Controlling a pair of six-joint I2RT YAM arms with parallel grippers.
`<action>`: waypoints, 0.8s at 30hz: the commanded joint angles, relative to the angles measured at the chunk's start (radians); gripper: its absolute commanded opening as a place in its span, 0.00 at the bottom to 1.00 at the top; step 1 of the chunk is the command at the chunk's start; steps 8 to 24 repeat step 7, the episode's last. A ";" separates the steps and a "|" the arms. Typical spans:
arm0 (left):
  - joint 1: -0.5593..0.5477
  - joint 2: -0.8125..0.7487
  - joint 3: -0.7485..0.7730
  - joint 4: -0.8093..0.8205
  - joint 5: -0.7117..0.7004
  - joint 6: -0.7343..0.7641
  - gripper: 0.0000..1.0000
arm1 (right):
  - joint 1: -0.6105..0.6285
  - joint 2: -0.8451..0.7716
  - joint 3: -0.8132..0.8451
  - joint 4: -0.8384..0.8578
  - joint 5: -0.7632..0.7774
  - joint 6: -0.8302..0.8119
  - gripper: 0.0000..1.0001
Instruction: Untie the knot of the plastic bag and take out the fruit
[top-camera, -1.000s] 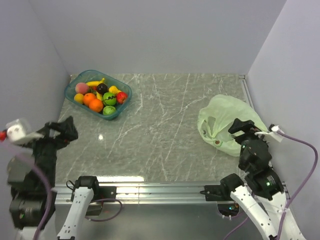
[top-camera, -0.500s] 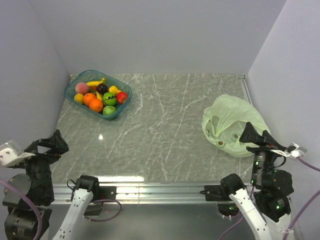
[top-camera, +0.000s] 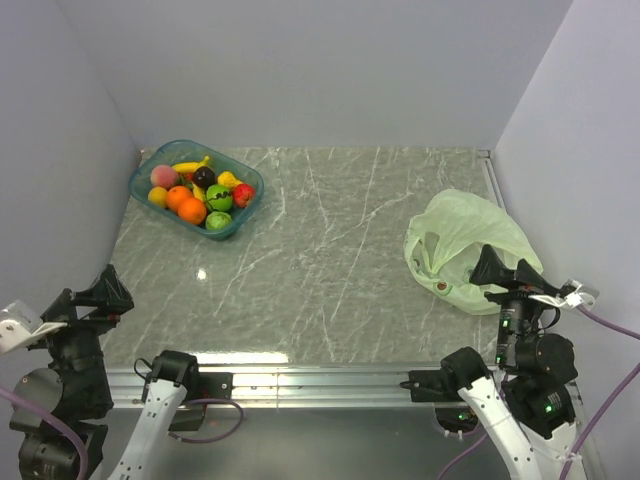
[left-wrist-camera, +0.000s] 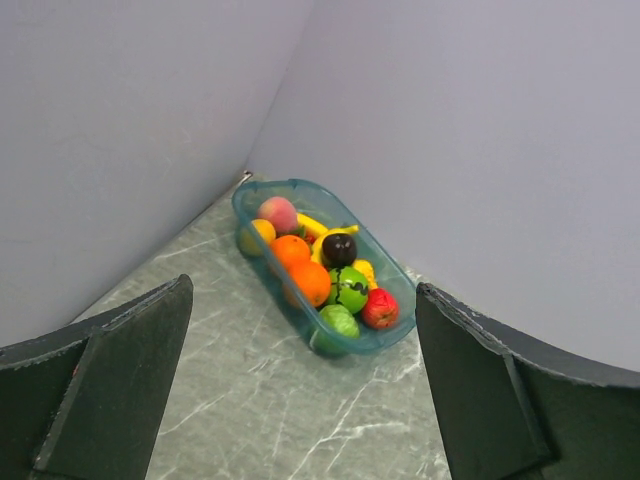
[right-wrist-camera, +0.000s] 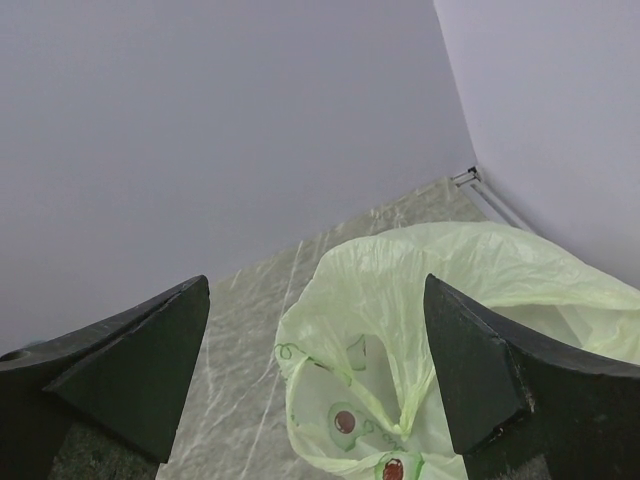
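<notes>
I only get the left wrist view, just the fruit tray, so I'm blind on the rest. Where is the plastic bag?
Observer: The plastic bag lies at the right edge of the table, just ahead of the right fingers.
Operator: Is it gripped?
Observer: No, they stand open, clear of it.
Operator: Is the knot tied?
Observer: I see no knot; the bag gapes open.

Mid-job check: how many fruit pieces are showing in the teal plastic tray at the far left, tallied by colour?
orange round fruits: 2
green round fruits: 2
yellow fruit pieces: 3
red round fruit: 1
pink peach-like fruit: 1
dark plum-like fruit: 1
Total: 10 showing; anything buried underneath cannot be told.
</notes>
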 joint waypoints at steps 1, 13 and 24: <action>-0.013 -0.005 -0.013 0.077 -0.014 0.001 0.98 | -0.006 -0.082 -0.007 0.030 -0.009 -0.007 0.94; -0.014 -0.032 -0.024 0.103 -0.019 0.004 0.99 | -0.003 -0.060 0.007 0.016 -0.006 -0.011 0.94; -0.014 -0.032 -0.024 0.103 -0.019 0.004 0.99 | -0.003 -0.060 0.007 0.016 -0.006 -0.011 0.94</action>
